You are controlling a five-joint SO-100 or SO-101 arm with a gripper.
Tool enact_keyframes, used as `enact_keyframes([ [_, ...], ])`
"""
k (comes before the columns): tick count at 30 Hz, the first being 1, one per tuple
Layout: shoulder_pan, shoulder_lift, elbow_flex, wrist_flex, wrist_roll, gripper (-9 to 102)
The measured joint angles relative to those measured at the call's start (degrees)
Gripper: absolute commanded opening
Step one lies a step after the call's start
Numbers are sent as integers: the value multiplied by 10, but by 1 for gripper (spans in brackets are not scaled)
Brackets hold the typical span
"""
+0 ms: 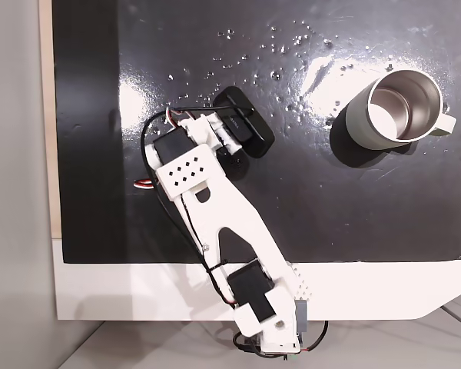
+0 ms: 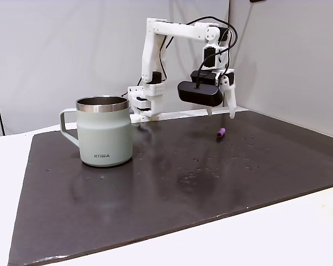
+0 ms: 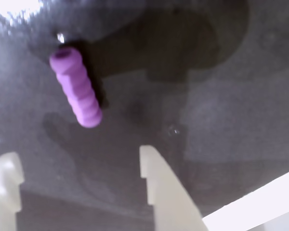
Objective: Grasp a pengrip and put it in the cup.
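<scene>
**Pengrip ahead of my spread fingers, lying nearly along my reach**

My white two-finger gripper hangs above the dark mat with its fingers spread apart and nothing between them. In the wrist view the small light-purple ribbed rubber pengrip lies flat on the mat just beyond my fingertips, toward the top of the picture and a little nearer my left-hand finger than the right-hand one. Its long axis runs mostly away from me, tilted slightly so the open end points up and left and the rounded end sits closer to the gap between my fingers.

In the side-on fixed view the pengrip rests on the mat below and slightly in front of my gripper, not touching it. I judge that I need to come down and forward a little, shifting toward the left of the wrist view, so the grip ends up across the cylinder's short width; its axis already suits that.

The grey-green mug with the shiny steel inside and side handle stands upright well apart from the pengrip; in the fixed view from above the mug is far to the right of my gripper, so a long carry awaits.
</scene>
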Motion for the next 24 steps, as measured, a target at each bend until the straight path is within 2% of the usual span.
enact_keyframes([
  [16, 25, -161, -67, -8, -25, 22],
  [24, 40, -173, -68, -64, -91, 10],
])
